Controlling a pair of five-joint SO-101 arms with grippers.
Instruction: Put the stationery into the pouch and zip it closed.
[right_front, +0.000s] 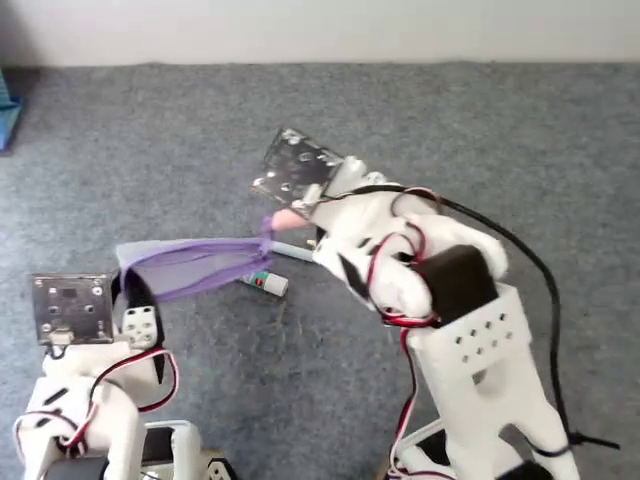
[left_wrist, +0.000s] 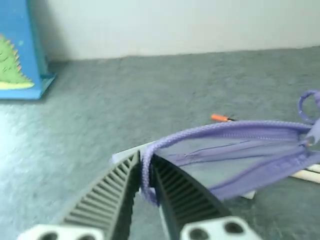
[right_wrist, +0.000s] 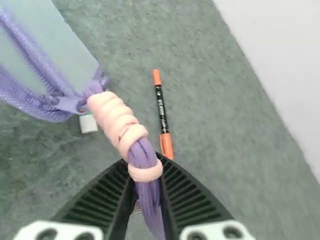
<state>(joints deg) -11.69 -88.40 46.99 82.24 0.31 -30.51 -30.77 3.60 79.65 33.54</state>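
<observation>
Left gripper pinched on pouch rim, zip open, right gripper clamping its pull cord, orange pen just beyond, outside pouch

pouch: 1 | orange pen: 1 | white stick: 1 | white tube (glue, perhaps): 1

Both arms are made of white plastic. The left arm has thin red, black and white wires looping at its side. The right arm has red wires too, a black box-shaped motor and a thick black cable running down it. Its white block has rows of small round holes. Each arm carries a shiny silver plate dotted with tiny holes. The jaws are dark grey with ridges like little steps. They sit on white bases with round holes.
</observation>
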